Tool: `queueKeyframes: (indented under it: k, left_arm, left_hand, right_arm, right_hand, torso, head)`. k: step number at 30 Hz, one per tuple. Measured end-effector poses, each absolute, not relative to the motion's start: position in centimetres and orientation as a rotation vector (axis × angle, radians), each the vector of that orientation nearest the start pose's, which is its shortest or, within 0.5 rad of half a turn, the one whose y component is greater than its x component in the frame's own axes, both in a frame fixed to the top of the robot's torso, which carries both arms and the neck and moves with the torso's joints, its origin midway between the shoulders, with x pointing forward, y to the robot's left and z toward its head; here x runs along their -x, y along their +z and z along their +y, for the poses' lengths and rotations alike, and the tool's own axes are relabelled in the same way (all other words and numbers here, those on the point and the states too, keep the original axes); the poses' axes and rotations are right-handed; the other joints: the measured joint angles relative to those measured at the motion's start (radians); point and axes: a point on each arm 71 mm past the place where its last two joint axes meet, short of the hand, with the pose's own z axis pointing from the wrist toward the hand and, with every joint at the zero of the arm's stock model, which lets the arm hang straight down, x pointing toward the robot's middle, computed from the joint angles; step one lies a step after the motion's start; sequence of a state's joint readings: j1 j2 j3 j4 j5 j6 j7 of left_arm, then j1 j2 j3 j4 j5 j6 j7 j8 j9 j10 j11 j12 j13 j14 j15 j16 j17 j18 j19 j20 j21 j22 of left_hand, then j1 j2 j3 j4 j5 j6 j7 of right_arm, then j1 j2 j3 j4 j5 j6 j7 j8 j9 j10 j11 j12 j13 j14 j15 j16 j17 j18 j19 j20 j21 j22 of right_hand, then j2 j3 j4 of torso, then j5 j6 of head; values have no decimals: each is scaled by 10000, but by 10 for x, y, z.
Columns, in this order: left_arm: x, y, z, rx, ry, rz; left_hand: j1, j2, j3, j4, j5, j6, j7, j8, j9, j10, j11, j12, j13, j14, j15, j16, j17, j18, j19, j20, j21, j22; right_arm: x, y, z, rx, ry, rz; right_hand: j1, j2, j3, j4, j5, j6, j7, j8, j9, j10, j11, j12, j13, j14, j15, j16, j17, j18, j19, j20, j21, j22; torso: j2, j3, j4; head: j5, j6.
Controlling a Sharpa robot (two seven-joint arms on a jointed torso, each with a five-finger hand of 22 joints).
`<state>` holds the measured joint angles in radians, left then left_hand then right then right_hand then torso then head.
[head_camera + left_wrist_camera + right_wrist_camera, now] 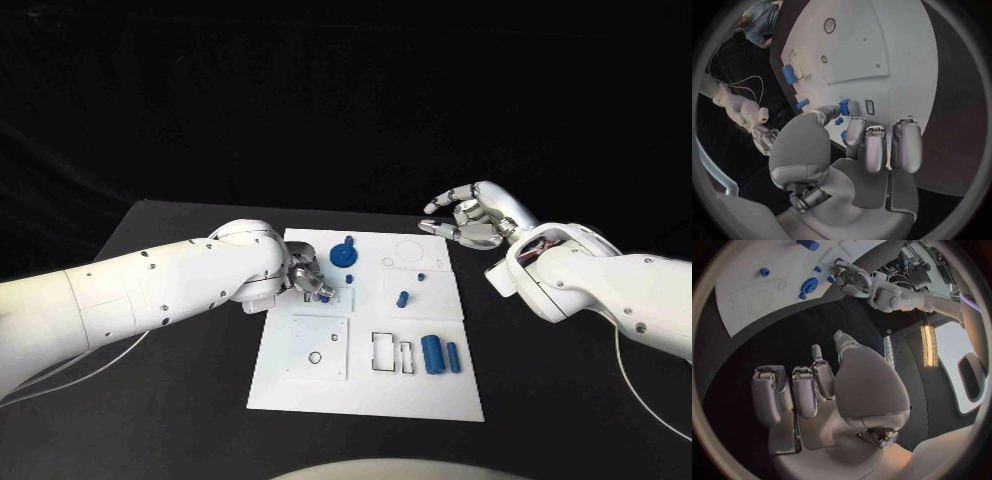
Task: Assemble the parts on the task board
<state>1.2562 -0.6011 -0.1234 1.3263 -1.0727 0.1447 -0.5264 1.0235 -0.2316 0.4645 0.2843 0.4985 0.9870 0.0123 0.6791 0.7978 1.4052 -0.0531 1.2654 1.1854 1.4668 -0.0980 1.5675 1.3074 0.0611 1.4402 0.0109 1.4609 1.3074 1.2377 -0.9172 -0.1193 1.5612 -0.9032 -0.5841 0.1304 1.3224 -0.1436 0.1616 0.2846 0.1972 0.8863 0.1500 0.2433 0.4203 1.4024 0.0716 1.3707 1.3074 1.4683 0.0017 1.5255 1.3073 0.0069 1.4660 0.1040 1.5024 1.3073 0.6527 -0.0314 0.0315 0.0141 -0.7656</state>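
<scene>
Left hand is low over the left edge of the task board, and its fingers pinch a small blue part right at the tips, some way above the white surface. Beside that pinch sit another small blue piece and a dark rectangular slot in the board. Right hand hangs off the board's far right corner above the black bench; its fingers are curled in, nothing in them.

Out across the board now: it's a flat white plate, made of panels, with outlined circles and rectangular cut-outs. A round blue knob-like part stands near the far edge, close by the left hand. A small blue peg stands mid-board. Two longer blue cylinders lie side by side in the near right panel, next to a rectangular frame outline.
</scene>
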Motion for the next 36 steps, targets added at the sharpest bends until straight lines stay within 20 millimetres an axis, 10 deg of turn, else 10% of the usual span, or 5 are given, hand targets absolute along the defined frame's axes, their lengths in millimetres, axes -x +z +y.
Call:
queueKeyframes:
  k: [8, 16, 29, 36]
  left_arm:
    - [-506, -232, 155, 1036, -3863, 23425]
    - [-511, -217, 157, 1425, -4231, 23195]
    - [-543, -174, 190, 2519, -4123, 22341]
    - [-559, -167, 202, 2760, -3804, 22067]
  left_hand:
    - [-290, 158, -580, 79, -1097, 35, 36, -115, 20, 0, 0, 0, 28, 0, 0, 0, 0, 0, 0, 0, 0, -1]
    - [-368, 133, -793, 93, -1315, 8, 63, -220, 20, -162, 48, -325, -377, 0, 1, 0, 0, 0, -8, 2, -11, -56]
    - [795, 187, -1143, 67, -1314, -1418, 878, -1779, -789, -2604, 735, -3817, -4227, -16, 518, -626, -1, 273, -1133, 486, -1163, -2082]
    - [795, 188, -1142, 67, -1314, -1434, 894, -1858, -880, -2672, 764, -3914, -4335, -17, 519, -631, 0, 312, -1134, 491, -1156, -1947]
  right_arm:
    - [-478, -177, -236, -3361, 9193, 14920]
    - [-479, -177, -238, -3385, 9154, 14907]
    - [-479, -177, -239, -3419, 9118, 14894]
    - [-479, -177, -240, -3427, 9111, 14892]
  right_hand:
    - [-82, -23, -26, 26, 0, 0, 0, 0, 0, 0, 0, 0, 0, 0, 0, 0, 0, 0, 0, 0, -58, 8]
    - [-92, -13, -26, 26, 0, 0, 0, 0, 0, 0, 0, 0, 0, 0, 0, 0, -1, 0, 0, 0, -58, 7]
    - [-92, -13, -55, 54, 0, 0, 0, 0, 0, 0, 0, 1, 0, 0, 0, 0, 8, 0, 0, 0, -58, 5]
    - [-92, -13, -54, 53, 0, 0, 0, 0, 0, 0, 0, 2, 0, 0, 0, 0, 7, 0, 0, 0, -58, 5]
  torso:
    - [-6, -1, 6]
    - [-8, 3, 2]
    - [2, 5, 7]
    - [29, -13, 18]
  head:
    - [1, 31]
    - [16, 80]
    - [58, 113]
    - [76, 92]
